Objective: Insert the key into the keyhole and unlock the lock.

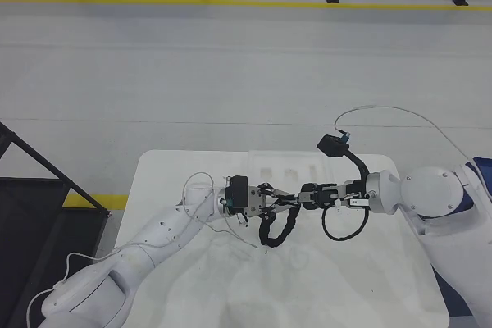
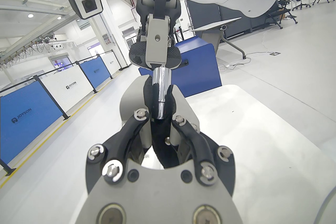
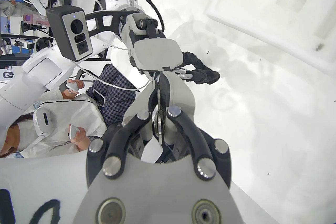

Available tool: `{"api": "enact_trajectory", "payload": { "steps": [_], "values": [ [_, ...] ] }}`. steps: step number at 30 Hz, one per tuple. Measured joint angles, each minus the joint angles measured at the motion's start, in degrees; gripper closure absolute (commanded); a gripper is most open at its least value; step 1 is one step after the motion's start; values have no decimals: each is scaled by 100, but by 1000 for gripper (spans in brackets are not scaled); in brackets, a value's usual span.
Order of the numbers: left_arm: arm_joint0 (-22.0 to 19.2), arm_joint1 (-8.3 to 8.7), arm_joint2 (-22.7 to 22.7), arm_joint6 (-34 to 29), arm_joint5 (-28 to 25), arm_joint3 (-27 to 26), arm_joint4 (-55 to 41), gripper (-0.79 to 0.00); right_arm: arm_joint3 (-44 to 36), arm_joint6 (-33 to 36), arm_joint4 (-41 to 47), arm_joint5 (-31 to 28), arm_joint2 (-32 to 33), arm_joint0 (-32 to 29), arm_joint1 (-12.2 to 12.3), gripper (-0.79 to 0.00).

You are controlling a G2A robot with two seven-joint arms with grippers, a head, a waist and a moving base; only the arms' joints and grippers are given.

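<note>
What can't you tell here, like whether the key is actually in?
Keyhole: left wrist view, the right gripper covers the lock cylinder's end.
Tip of the key: right wrist view, hidden behind the left gripper.
Top view: where the grippers meet is too small to read.

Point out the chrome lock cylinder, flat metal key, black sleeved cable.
Chrome lock cylinder (image 2: pixel 160 93): left wrist view, barrel.
Flat metal key (image 3: pixel 158 118): right wrist view, head.
Black sleeved cable (image 3: pixel 202 72): right wrist view, sleeve.
</note>
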Motion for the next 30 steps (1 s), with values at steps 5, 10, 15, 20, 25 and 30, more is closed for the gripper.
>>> {"api": "enact_trajectory", "payload": {
  "steps": [5, 10, 15, 20, 25, 30],
  "values": [
    [12, -6, 63, 42, 41, 6, -107, 0, 65, -109, 155, -80, -9, -16, -2, -160],
    [16, -12, 136, 55, 53, 74, -283, 0, 156, -223, 264, -151, 19, -22, 3, -231],
    [2, -6, 217, 5, 4, 130, -496, 0, 214, -297, 343, -333, 125, -37, 24, -246],
    [-25, 7, 300, -117, -118, 160, -708, 0, 208, -427, 357, -693, 298, -62, 55, -339],
    [-99, 52, 341, -424, -426, 164, -1065, 0, 202, -370, -40, -1685, 487, -109, 127, -785],
    [-139, 135, 322, -836, -838, 54, -1536, 0, 194, -187, -362, -2722, 654, -222, 207, -785]
  ]
}}
